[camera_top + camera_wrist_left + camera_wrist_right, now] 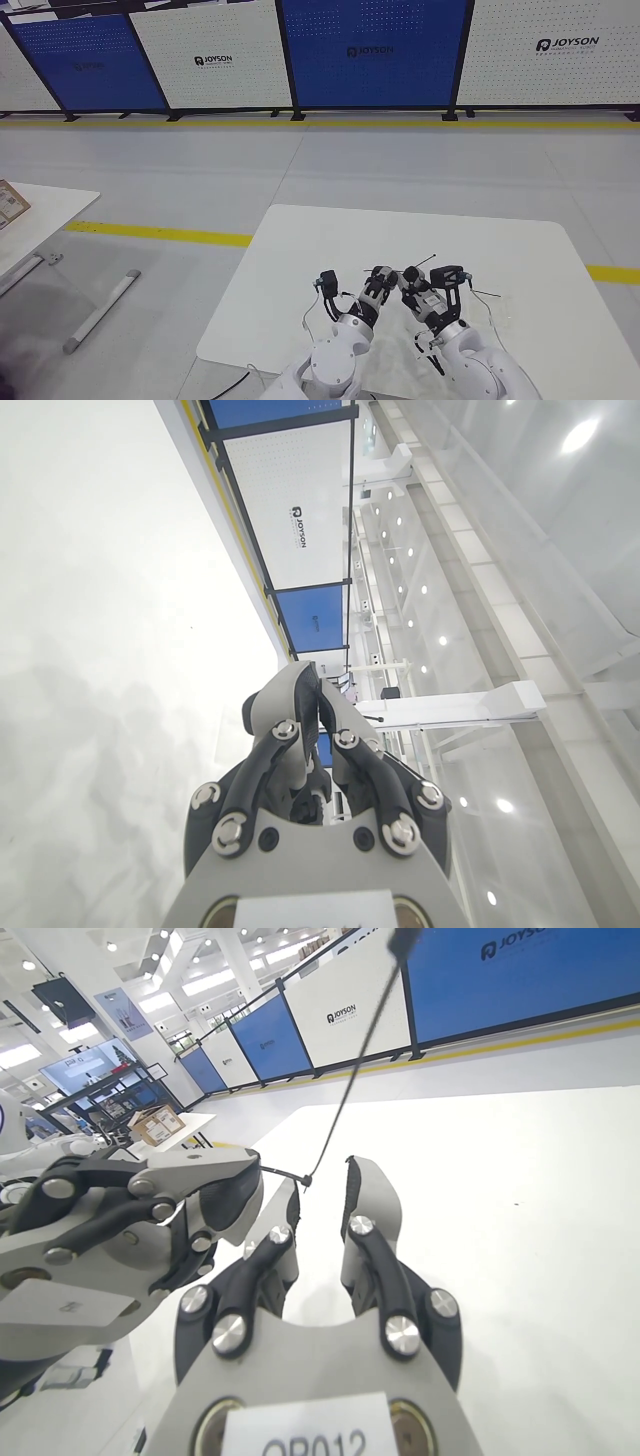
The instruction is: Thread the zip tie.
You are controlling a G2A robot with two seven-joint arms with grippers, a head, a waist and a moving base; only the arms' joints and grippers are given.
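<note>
Left gripper (256, 1169) clenched on zip tie (350, 1088), right gripper (322, 1175) released beside it, above middle of white table (330, 235); tabletop stretching ahead, panels (370, 50) beyond.

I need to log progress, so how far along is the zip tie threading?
Done: the left end effector is shut on the zip tie. In hand: the open right end effector sits beside its bend. Left: the long end sticks up free, so threading looks unfinished.
</note>
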